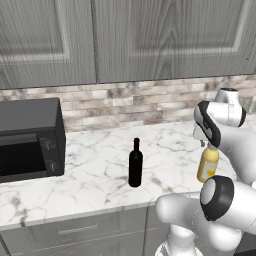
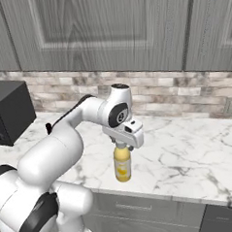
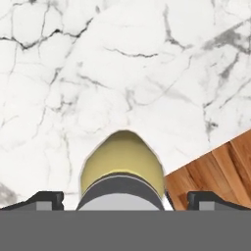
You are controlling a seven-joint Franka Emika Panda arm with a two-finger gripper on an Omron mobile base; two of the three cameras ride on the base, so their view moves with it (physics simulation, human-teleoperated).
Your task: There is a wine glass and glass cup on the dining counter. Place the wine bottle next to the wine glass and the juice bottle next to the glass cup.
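The juice bottle (image 2: 122,165), stubby and yellow with a dark cap, stands upright near the front edge of a marble worktop (image 2: 188,152). My gripper (image 2: 122,145) hangs straight above it, open, pointing down. In the hand view its fingertips (image 3: 46,199) flank the bottle's cap, and the juice bottle (image 3: 122,162) sits between them, untouched. The juice bottle (image 1: 208,165) also peeks out from behind my arm. The wine bottle (image 1: 135,165), slim and black, stands upright further left on the same worktop. The wine glass, the glass cup and the dining counter are out of view.
A black microwave (image 1: 30,140) sits at the worktop's left end. Brick backsplash (image 1: 125,102) and grey upper cabinets (image 1: 150,35) close off the back. Grey drawers (image 1: 75,230) run under the front edge. Wooden floor (image 3: 215,171) lies past that edge.
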